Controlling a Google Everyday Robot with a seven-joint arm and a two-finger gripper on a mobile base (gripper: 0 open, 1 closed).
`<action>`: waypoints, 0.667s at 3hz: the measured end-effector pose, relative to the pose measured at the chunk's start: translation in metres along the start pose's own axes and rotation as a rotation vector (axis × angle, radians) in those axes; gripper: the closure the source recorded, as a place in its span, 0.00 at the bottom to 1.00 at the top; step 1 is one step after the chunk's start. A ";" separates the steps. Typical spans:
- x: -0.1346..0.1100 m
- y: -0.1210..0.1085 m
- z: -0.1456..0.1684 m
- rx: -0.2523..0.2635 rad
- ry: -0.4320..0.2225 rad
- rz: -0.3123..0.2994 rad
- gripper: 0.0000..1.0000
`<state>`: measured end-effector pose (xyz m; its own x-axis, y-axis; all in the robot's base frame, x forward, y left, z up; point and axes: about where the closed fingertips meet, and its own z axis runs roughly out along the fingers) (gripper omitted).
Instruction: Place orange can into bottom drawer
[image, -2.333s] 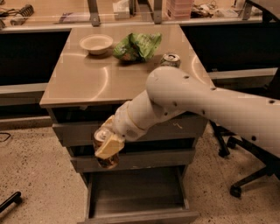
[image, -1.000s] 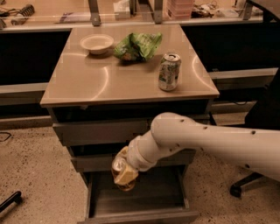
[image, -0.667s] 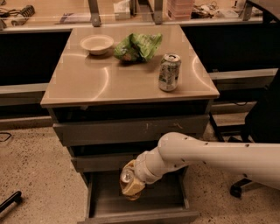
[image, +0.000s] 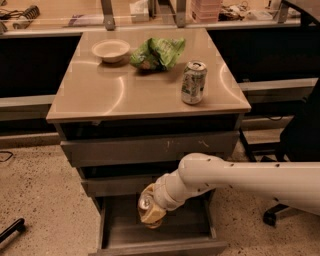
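The orange can has orange-brown print and a silver top. It is tilted and held in my gripper, which is shut on it. The white arm reaches in from the right. The can hangs inside the open bottom drawer, just above its grey floor, at the middle. The drawer is pulled out towards the camera below two shallower grey drawers.
On the tan tabletop stand a white-and-green silver can, a green crumpled bag and a white bowl. An office chair base is at the right. A black object lies on the speckled floor at the left.
My gripper has carried the orange can down from beside the middle drawer front and rightward into the open bottom drawer. The arm has dropped below the tabletop, which uncovered the white-and-green can.
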<state>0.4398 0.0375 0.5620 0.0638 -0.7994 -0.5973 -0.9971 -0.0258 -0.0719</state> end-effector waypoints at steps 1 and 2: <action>0.038 -0.018 0.022 0.043 0.029 -0.067 1.00; 0.078 -0.041 0.054 0.065 0.001 -0.122 1.00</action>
<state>0.4880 0.0081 0.4752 0.1844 -0.7936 -0.5798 -0.9771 -0.0841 -0.1956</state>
